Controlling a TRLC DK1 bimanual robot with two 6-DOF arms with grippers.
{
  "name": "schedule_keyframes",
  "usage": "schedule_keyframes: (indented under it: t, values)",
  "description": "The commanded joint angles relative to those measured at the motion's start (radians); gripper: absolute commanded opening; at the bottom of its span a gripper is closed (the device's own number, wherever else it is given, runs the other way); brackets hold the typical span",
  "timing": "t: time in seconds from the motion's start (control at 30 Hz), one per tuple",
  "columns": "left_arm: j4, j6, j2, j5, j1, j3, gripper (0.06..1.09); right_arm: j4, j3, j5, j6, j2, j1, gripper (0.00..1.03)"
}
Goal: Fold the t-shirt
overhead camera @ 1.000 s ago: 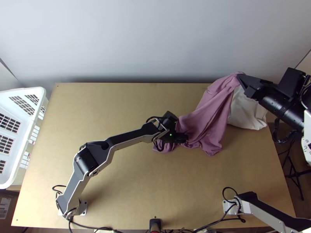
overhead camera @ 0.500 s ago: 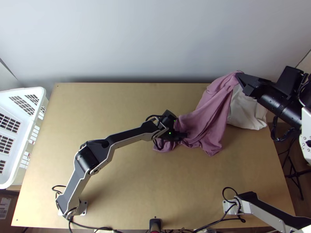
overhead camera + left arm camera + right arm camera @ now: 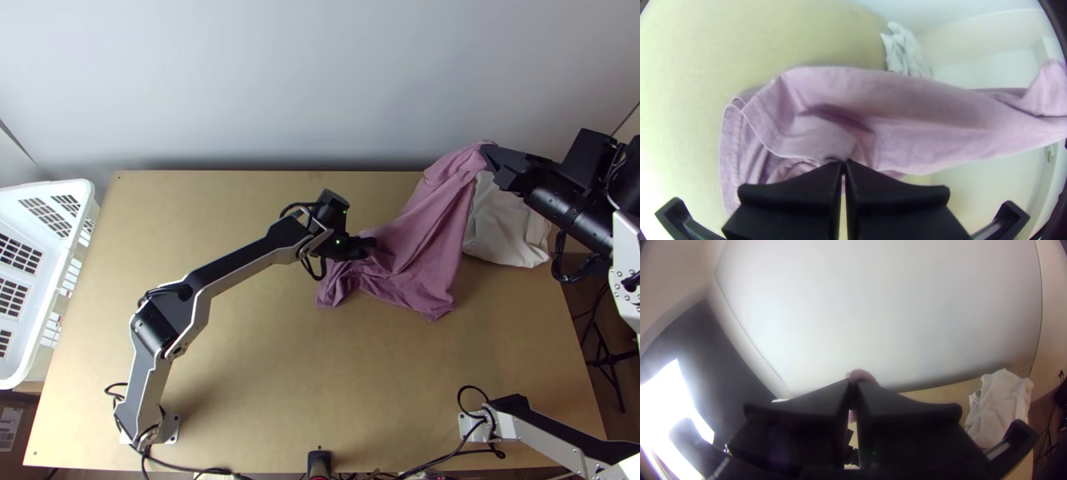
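The pink t-shirt (image 3: pixel 424 252) stretches bunched from the table's middle up to my right gripper (image 3: pixel 486 157), which holds its raised end at the back right. My left gripper (image 3: pixel 372 246) is over the shirt's lower left part. In the left wrist view the left gripper (image 3: pixel 843 163) is shut with its tips on a fold of the shirt (image 3: pixel 915 120); a hemmed edge lies beside it. In the right wrist view the right gripper (image 3: pixel 852 383) is shut on a small bunch of the shirt (image 3: pixel 861 375).
A white cloth (image 3: pixel 508 224) lies at the table's back right, behind the raised shirt. At the far left stands a white laundry basket (image 3: pixel 60 272). Bare wood of the table (image 3: pixel 280 384) stretches in front of the shirt.
My left gripper has moved a little left and back, uncovering more of the shirt's lower left part. The right gripper has shifted slightly left and back with the raised end.
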Motion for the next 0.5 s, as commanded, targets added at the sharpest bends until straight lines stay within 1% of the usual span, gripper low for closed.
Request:
schedule_keyframes:
  t: [0.0, 0.2, 0.3, 0.37, 0.47]
  values:
    - [-0.059, -0.018, -0.122, 0.037, 0.012, 0.102, 0.09, 0.002, -0.005, 0.000, 0.000, 0.003, -0.001, 0.03]
    - [-0.079, -0.017, -0.238, 0.035, 0.013, 0.121, 0.09, 0.001, -0.029, 0.001, 0.006, -0.029, -0.007, 0.03]
    - [-0.105, -0.017, -0.323, 0.035, 0.053, 0.112, 0.09, -0.005, -0.028, 0.020, 0.006, -0.066, -0.016, 0.03]
    - [-0.109, -0.012, -0.396, 0.035, 0.101, 0.107, 0.09, -0.009, -0.002, 0.031, 0.008, -0.095, -0.019, 0.03]
    - [-0.111, -0.012, -0.507, 0.035, 0.190, 0.099, 0.09, -0.024, 0.094, 0.034, 0.009, -0.107, -0.036, 0.03]
